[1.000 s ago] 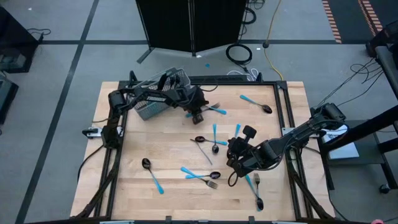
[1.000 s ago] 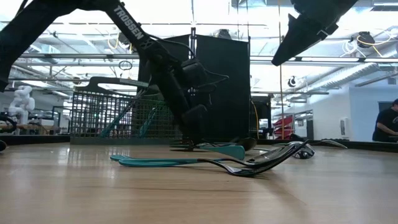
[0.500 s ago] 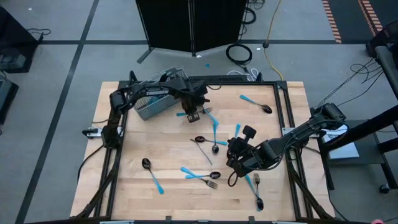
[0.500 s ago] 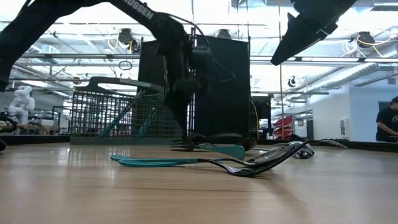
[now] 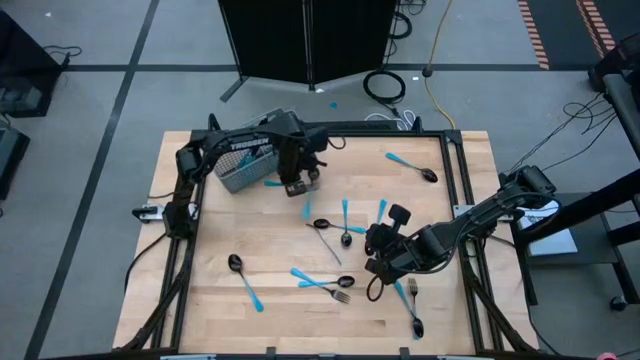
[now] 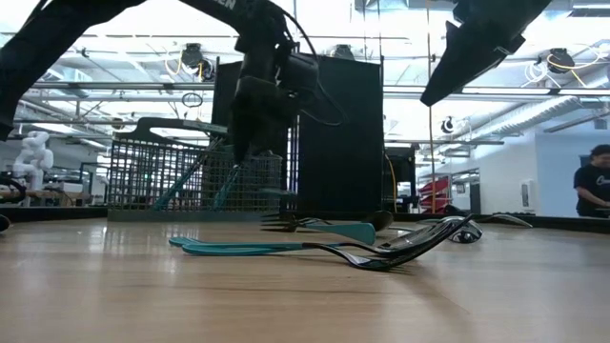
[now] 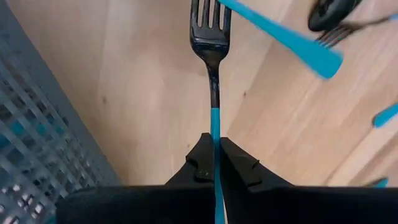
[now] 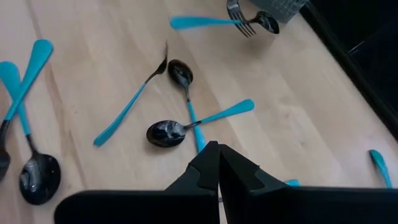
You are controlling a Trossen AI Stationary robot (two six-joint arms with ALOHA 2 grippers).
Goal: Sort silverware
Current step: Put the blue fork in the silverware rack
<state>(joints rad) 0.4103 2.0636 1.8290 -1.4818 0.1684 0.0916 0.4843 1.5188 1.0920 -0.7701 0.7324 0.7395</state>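
My left gripper [image 5: 298,185] hangs above the table just right of the grey wire-mesh basket [image 5: 245,160], shut on a fork [image 7: 211,43] with a dark head and a light-blue handle. Its tines point off to the side. The basket stands at the far left of the table with blue-handled pieces upright inside [image 6: 191,181]. More silverware lies flat on the table: spoons [image 8: 165,132] and forks [image 5: 412,305]. My right gripper [image 5: 377,258] hovers shut and empty over the right middle of the table. My left gripper pinches the fork's light-blue handle [image 7: 216,127] between its two fingers, about halfway along the fork. The fingers point almost straight down and stand across the handle. The fork lies about level across their tips, clear of the table, and the handle's end sticks out left of the gripper.
Scattered pieces lie mid-table [image 5: 340,225], near the front [image 5: 330,283], at the front left [image 5: 245,280] and at the far right [image 5: 412,165]. A dark rail frames the table [image 5: 455,180]. Bare wood shows along the left side [image 5: 230,220].
My left gripper has risen and gone toward the basket, tipping from a slant to point almost straight down. The fork has come up with it. Its head has left the table and now sticks out sideways from the fingers.
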